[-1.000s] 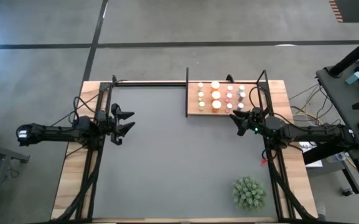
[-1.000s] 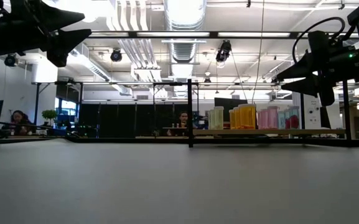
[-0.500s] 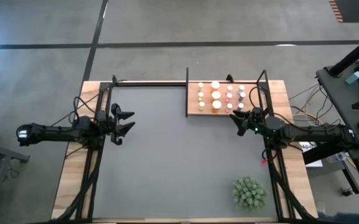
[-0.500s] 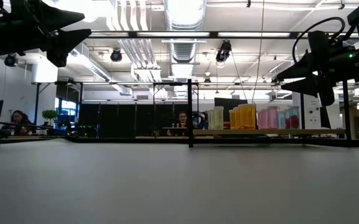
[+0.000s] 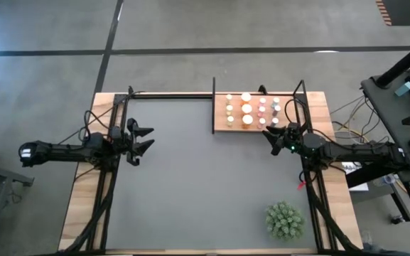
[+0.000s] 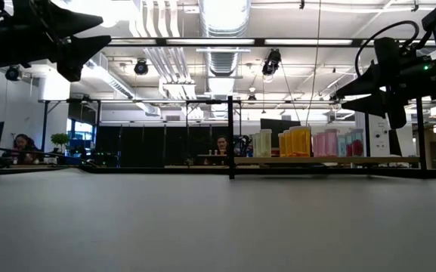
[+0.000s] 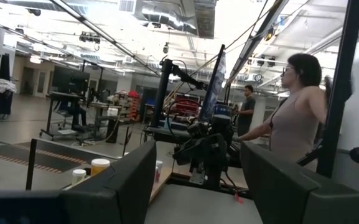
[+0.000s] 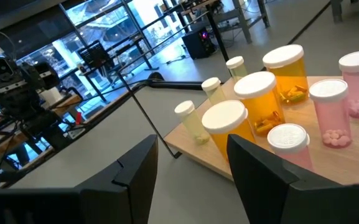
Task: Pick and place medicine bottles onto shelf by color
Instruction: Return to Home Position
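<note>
The left gripper [image 5: 150, 137] hangs over the left edge of the grey mat [image 5: 197, 185], well apart from everything else. Its jaws are spread and hold nothing. In the low view it is well clear of the desk [image 5: 84, 206].

The right gripper [image 5: 267, 137] hangs just beside the near right corner of the shelf [image 5: 219, 125]. It touches neither the board nor any bottle. Its jaws are also spread and empty, and the low view shows it raised above the level of the caps.

The shelf lies at the far edge of the mat, right of centre, between thin black posts. The bottles [image 5: 246, 109] all stand upright on it, sorted into rows of three by colour. The pale green ones [image 8: 188, 121] are slim and stand on the side toward the left arm. Next come the orange ones [image 8: 254, 102], which are the widest, then the pink ones [image 8: 328, 112]. A fourth row [image 5: 276, 109] stands nearest the right post, and its colour cannot be told for sure. All have white caps.

A plant [image 5: 284, 220] sits at the near right corner of the mat, well apart from the shelf.

In the left wrist view a person [image 7: 294, 121] stands beyond the desk on the right arm's side.
</note>
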